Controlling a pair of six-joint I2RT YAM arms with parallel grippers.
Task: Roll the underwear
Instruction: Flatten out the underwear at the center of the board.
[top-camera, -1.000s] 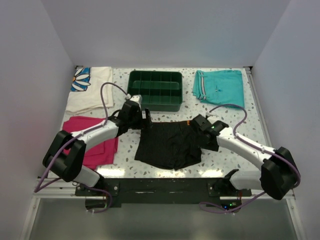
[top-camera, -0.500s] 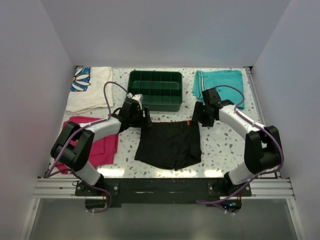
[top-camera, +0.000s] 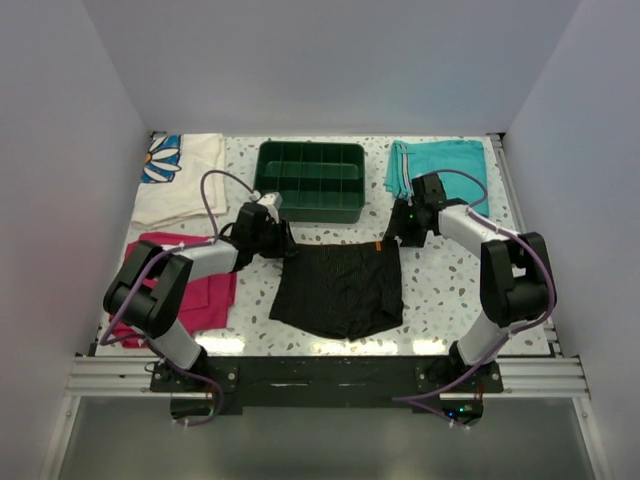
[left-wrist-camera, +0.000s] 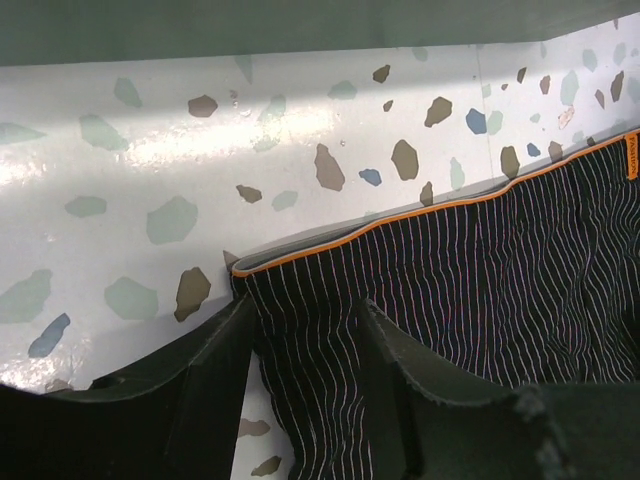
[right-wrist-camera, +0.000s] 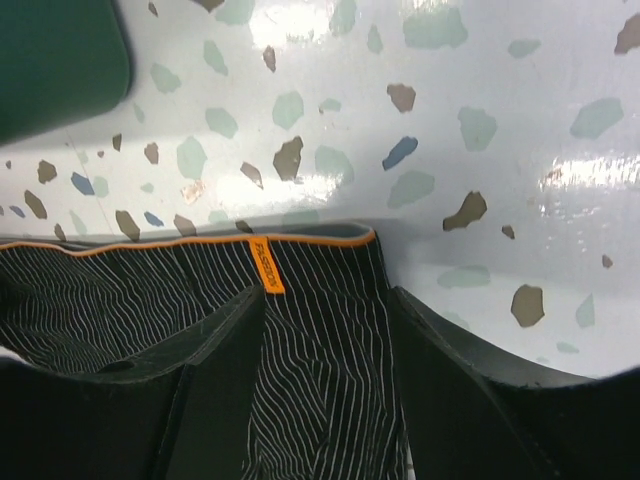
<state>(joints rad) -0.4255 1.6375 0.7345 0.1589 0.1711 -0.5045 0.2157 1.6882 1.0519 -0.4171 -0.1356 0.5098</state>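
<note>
The underwear (top-camera: 338, 290) lies flat mid-table: black, finely striped, with an orange-edged waistband on the far side and a small orange tag (top-camera: 377, 245). My left gripper (top-camera: 281, 243) is at the waistband's left corner. In the left wrist view its jaws (left-wrist-camera: 305, 320) are apart and straddle that corner of the underwear (left-wrist-camera: 470, 260). My right gripper (top-camera: 395, 236) is at the right corner. In the right wrist view its jaws (right-wrist-camera: 325, 300) are apart and straddle wrinkled fabric of the underwear (right-wrist-camera: 320, 380) just right of the tag (right-wrist-camera: 264, 265).
A dark green divided tray (top-camera: 310, 180) stands just behind the underwear, close to both grippers. Teal shorts (top-camera: 440, 170) lie at the back right. A magenta folded cloth (top-camera: 195, 275) lies left, and a white floral cloth (top-camera: 180, 175) at the back left.
My right arm swung from the underwear's right side up to the waistband's right corner. My left gripper shifted slightly left. The underwear's right edge now lies straighter.
</note>
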